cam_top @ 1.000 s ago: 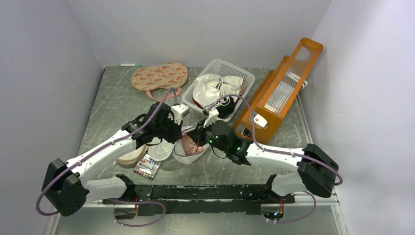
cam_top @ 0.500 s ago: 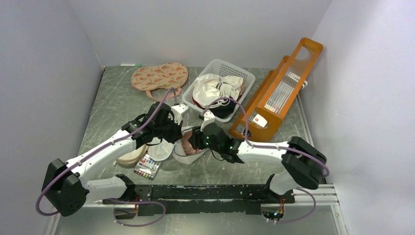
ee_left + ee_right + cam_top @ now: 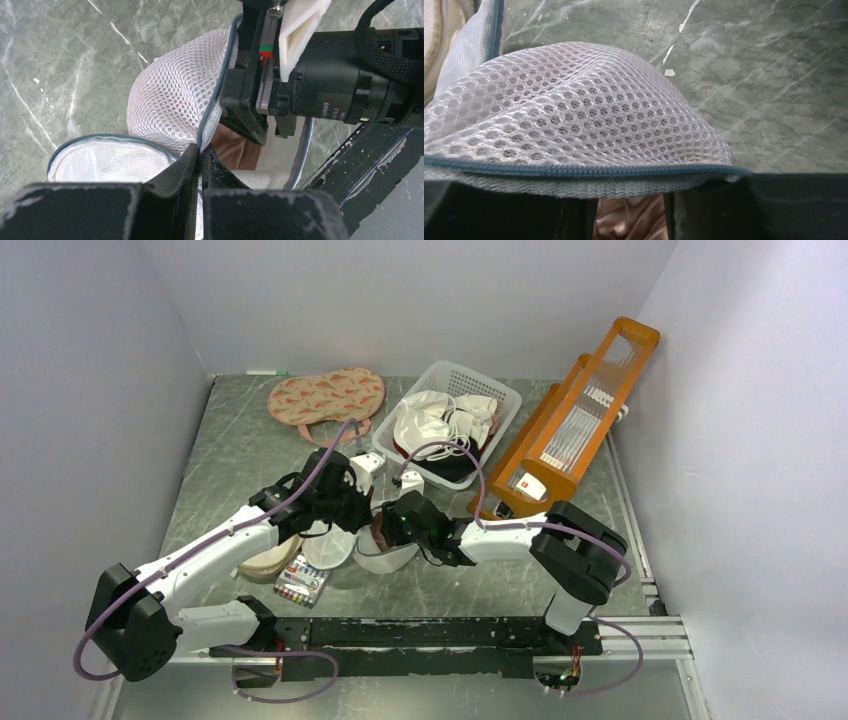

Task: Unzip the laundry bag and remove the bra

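Left gripper [image 3: 200, 159]: fingers together, pinched on the bag [image 3: 170, 95] zipper rim right at the tips. Right gripper [image 3: 630, 207]: its wrist view shows the bra [image 3: 624, 226] in the gap between the fingers [image 3: 719, 210], with the mesh dome over them. Gripped or not, can't tell. Left wrist view adds that this gripper reaches in under the lifted mesh. In the top view the arms cover both tips.
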Controlling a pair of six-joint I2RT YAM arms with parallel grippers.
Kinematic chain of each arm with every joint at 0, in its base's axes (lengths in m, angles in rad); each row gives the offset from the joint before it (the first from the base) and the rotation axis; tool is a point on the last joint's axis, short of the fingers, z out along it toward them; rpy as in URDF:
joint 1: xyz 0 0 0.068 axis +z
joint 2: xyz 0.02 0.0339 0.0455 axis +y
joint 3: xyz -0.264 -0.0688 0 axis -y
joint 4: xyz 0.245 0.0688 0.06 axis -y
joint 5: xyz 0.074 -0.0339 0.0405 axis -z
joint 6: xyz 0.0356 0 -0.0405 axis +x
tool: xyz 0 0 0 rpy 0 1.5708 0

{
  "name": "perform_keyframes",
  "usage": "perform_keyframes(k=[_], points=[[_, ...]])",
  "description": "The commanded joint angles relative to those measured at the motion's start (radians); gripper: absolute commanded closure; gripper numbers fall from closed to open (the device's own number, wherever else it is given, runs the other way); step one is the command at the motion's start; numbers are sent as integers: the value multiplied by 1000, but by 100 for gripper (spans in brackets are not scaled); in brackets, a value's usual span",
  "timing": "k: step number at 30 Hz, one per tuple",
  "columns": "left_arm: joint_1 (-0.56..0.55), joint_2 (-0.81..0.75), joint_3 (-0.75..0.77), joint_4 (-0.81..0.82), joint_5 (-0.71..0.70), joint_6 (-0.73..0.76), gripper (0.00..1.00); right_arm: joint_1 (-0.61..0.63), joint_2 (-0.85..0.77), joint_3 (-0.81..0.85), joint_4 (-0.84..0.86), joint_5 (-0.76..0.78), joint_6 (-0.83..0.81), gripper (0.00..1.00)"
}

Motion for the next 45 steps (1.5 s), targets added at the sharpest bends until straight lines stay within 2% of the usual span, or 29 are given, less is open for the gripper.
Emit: perform_keyframes(k=[1, 10, 22, 33, 37, 45], points=[[0, 3, 30, 12, 10, 3, 87, 4, 19, -15, 44, -39, 39, 61], [0, -2, 30, 10, 7, 2, 87, 1, -161, -75, 143, -167, 61, 100], [0, -7, 29, 10, 5, 2, 87, -11, -448, -160, 107, -118, 90, 100], [0, -4, 30, 7, -1, 2, 87, -20, -692, -56, -107, -4, -2, 100], [0, -5, 31, 9, 8, 3, 87, -22, -720, -39, -117, 20, -9, 100], [0, -3, 30, 7, 5, 2, 87, -22, -702, 42, -106, -34, -13, 100]])
